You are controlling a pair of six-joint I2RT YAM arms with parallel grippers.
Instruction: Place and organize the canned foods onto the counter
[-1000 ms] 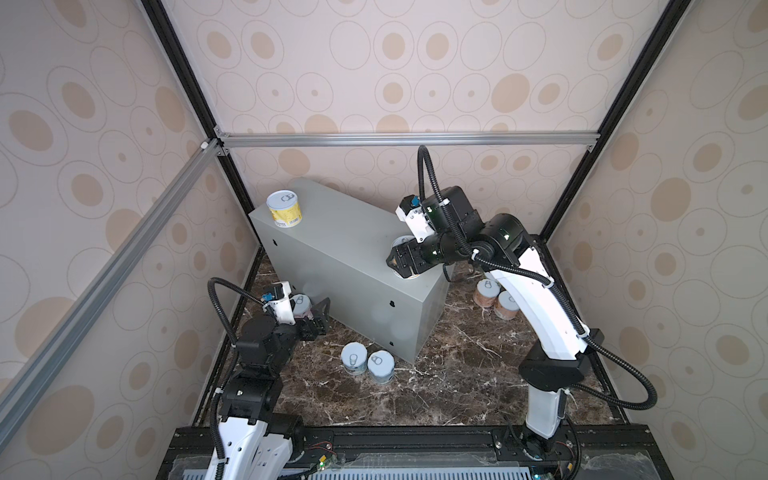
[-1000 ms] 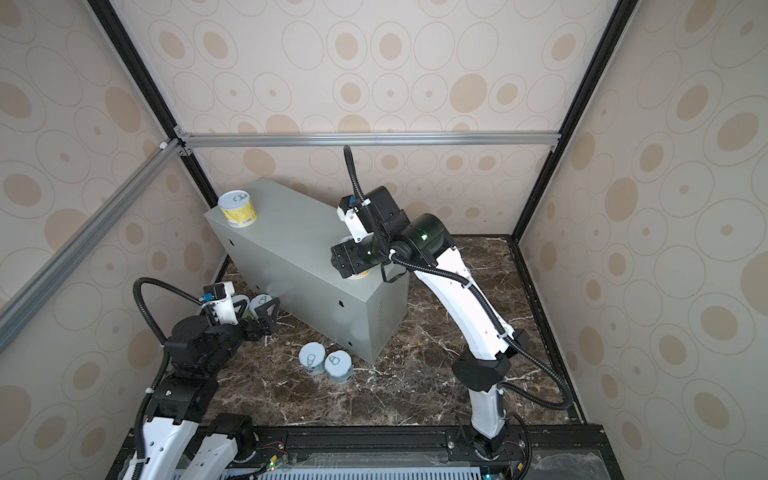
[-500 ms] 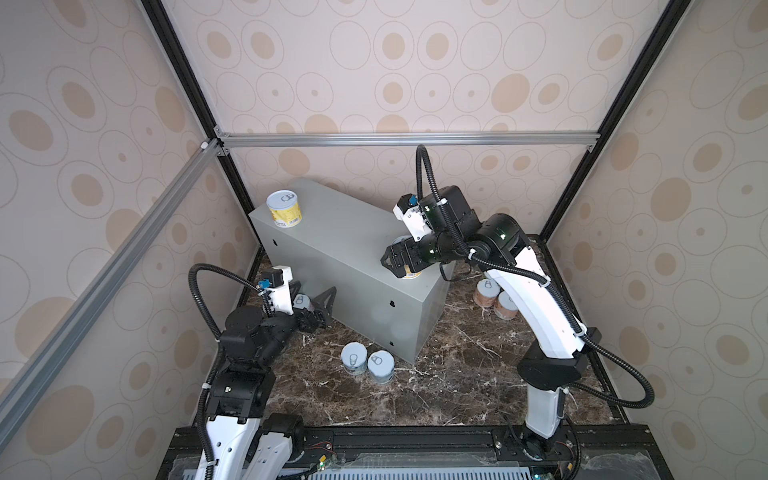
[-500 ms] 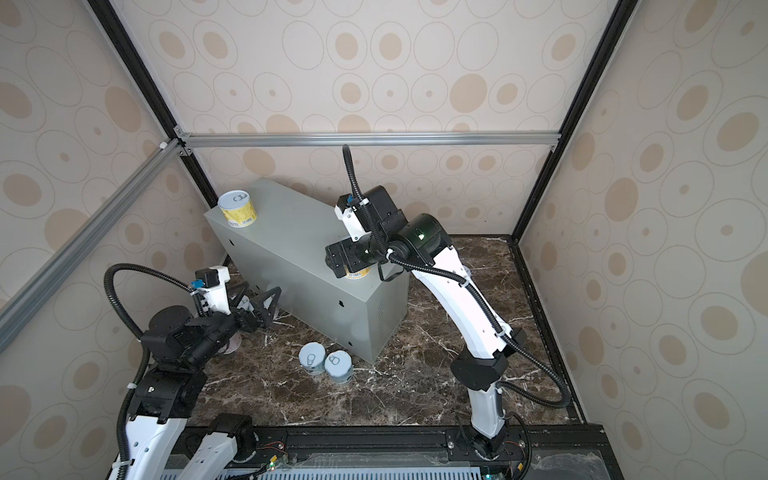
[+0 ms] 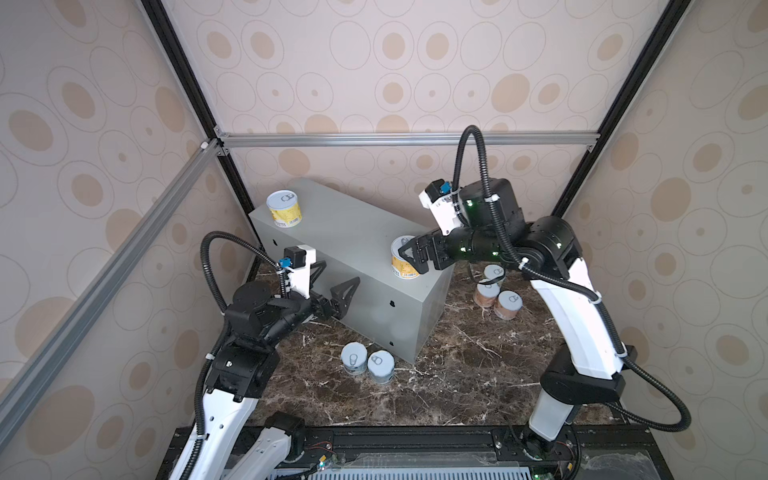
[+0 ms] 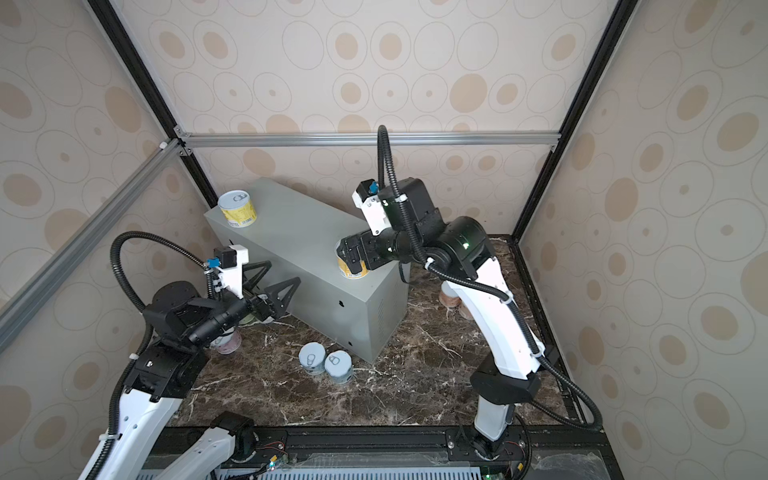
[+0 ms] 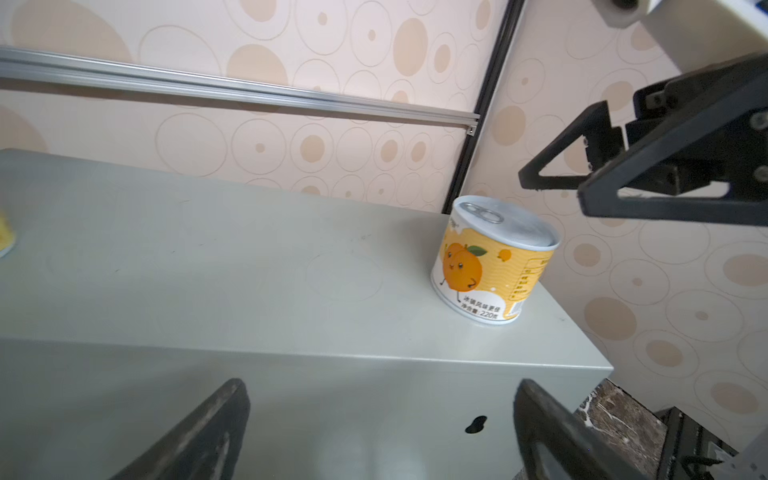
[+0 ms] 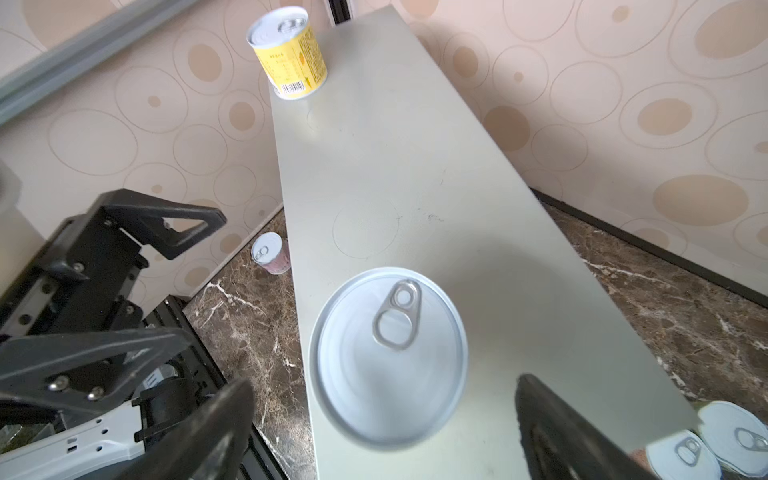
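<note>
Right jaws now off orange can (image 7: 490,262)

Set high over the near edge of the cell, side by side, in both top views looking steeply down toward the back wall, far enough off to take in both arms, the whole counter (image 5: 345,232) and the marble floor (image 5: 457,365). From the left wrist, low and close, looking across the counter's top toward the orange can (image 7: 490,266) near its end. From the right wrist, just above that same can, looking down along the counter to the yellow can (image 8: 291,58), both cans shared with the top views.
</note>
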